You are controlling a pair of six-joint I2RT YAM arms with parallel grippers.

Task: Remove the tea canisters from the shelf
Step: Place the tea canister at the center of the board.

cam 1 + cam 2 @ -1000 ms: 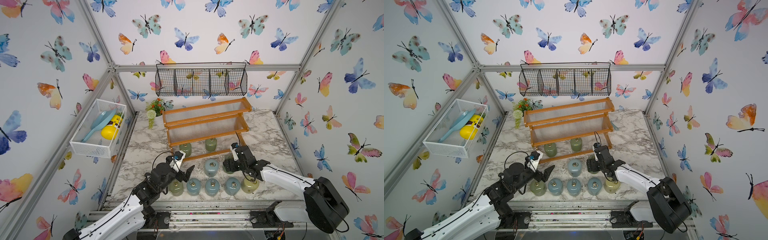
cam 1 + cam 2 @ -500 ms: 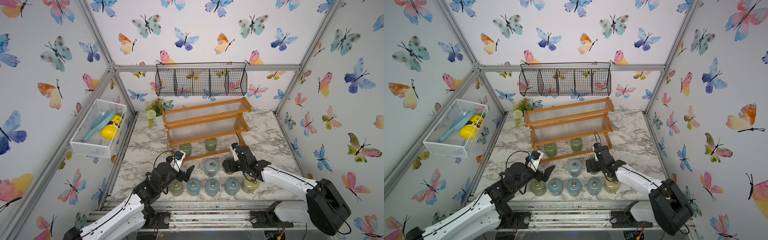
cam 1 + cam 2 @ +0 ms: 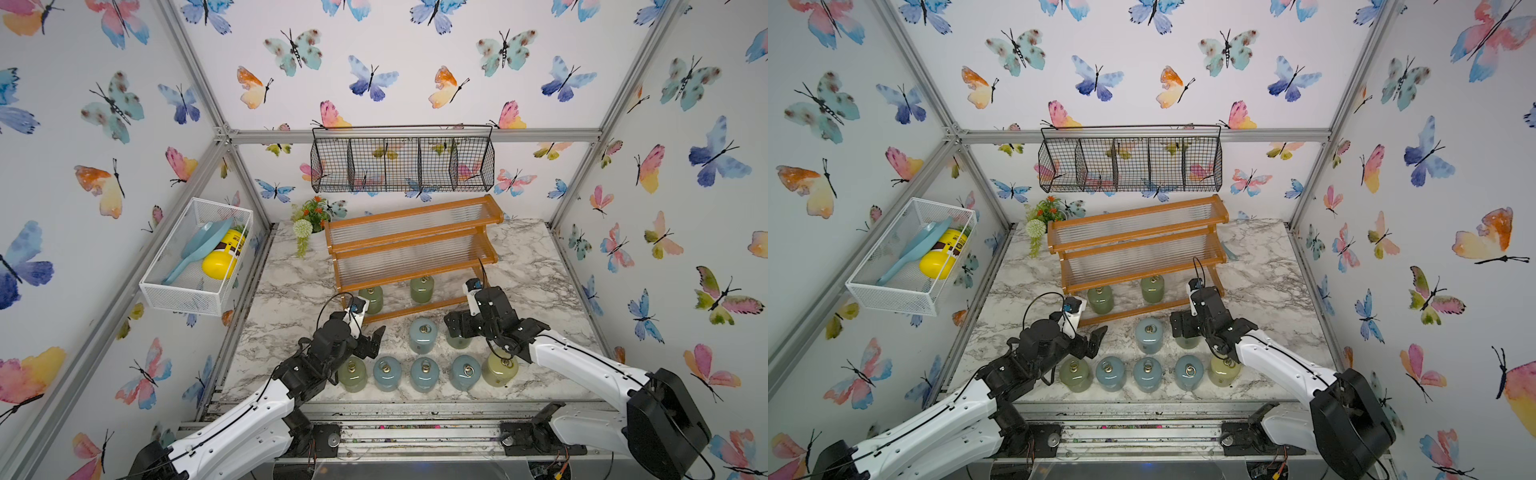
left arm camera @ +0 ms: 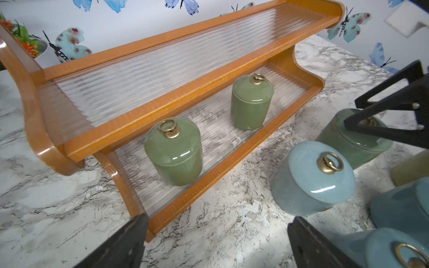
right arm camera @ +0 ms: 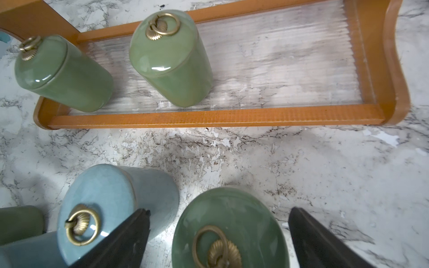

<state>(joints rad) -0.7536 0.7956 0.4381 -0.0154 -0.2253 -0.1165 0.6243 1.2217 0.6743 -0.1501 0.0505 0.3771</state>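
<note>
1. At the back of the marble desk (image 3: 291,299), we find the shelf (image 3: 411,245). One green canister (image 3: 371,298) and its green twin (image 3: 422,289) stand upright on the lowest tier, side by side but apart.
2. Just in front of the shelf's front rail, a pale blue canister (image 3: 422,334) and a third green canister (image 4: 334,143) stand on the desk, close together.
3. Farther out from the shelf, we count a row of five canisters (image 3: 424,374) on the desk. It runs green, then three pale blue, with the pale yellow canister (image 3: 500,368) at the end nearer the right arm.
4. The right gripper (image 5: 219,210) hovers over the third green canister. Its jaws are apart, one on each side of the lid, and not clamped on it.
5. The left gripper (image 4: 218,218) hangs above the desk in front of the shelf's left end, facing the lowest tier. Its jaws are spread wide, with only marble between them.
</note>
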